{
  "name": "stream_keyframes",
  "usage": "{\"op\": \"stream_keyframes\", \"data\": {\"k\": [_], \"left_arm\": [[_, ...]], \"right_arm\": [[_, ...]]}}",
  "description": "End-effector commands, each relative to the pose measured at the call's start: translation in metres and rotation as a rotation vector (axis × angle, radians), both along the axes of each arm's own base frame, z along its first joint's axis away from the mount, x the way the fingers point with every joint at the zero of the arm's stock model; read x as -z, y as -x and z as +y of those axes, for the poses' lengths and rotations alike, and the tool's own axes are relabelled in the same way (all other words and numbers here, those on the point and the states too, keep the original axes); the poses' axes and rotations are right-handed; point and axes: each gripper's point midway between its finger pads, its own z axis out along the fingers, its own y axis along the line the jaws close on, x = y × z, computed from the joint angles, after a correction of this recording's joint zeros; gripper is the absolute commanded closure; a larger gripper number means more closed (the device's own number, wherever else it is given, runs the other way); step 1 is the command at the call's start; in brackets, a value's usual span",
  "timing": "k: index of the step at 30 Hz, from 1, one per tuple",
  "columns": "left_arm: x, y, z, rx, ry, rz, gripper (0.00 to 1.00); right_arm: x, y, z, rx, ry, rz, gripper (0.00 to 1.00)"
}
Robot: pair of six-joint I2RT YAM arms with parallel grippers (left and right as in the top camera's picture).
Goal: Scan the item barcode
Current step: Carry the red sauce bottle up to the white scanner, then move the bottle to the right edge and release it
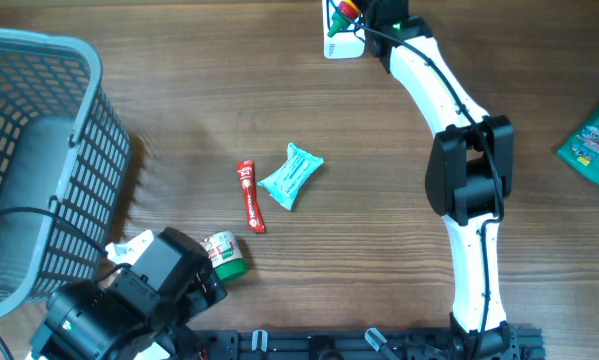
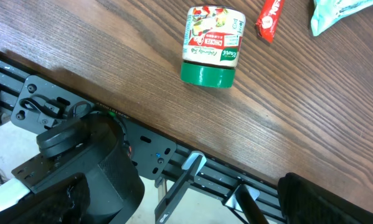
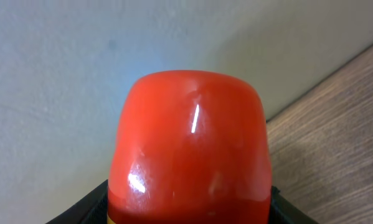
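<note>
**Right gripper clamped on a red-capped item at the far table edge**

Right gripper (image 1: 365, 13) holds the red-capped item (image 1: 349, 9) beside a white stand (image 1: 341, 43); its wrist view shows only the glossy cap (image 3: 189, 143) against a pale wall and some of the table. Left gripper (image 1: 201, 278) is spread wide and holds nothing; its wrist view alone reads the label of the green-lidded jar (image 2: 211, 46), lying on its side near a red sachet (image 1: 250, 196) and a teal packet (image 1: 291, 177). Brown wood-grain table (image 1: 379, 180); grey basket (image 1: 79, 120) at left; black rail (image 2: 142, 143) along the near edge.
</note>
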Motion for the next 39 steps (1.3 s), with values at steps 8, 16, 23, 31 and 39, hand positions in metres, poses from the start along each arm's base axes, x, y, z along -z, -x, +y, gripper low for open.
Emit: {"op": "stream_keyframes", "data": {"k": [8,16,23,31,39], "left_arm": [[0.0,0.0,0.001,-0.015,0.0,-0.005,0.0],[0.0,0.0,0.001,-0.015,0.0,-0.005,0.0],[0.0,0.0,0.001,-0.015,0.0,-0.005,0.0],[0.0,0.0,0.001,-0.015,0.0,-0.005,0.0],[0.0,0.0,0.001,-0.015,0.0,-0.005,0.0]], "right_arm": [[-0.005,0.008,0.006,-0.042,0.033,0.062,0.64],[-0.031,0.049,-0.226,0.314,0.081,0.276,0.63],[0.022,0.122,-0.402,0.557,0.129,0.513,0.63],[0.085,0.178,-0.481,0.581,0.178,0.721,0.55],[0.127,0.234,-0.481,0.618,0.278,0.975,0.38]]}}
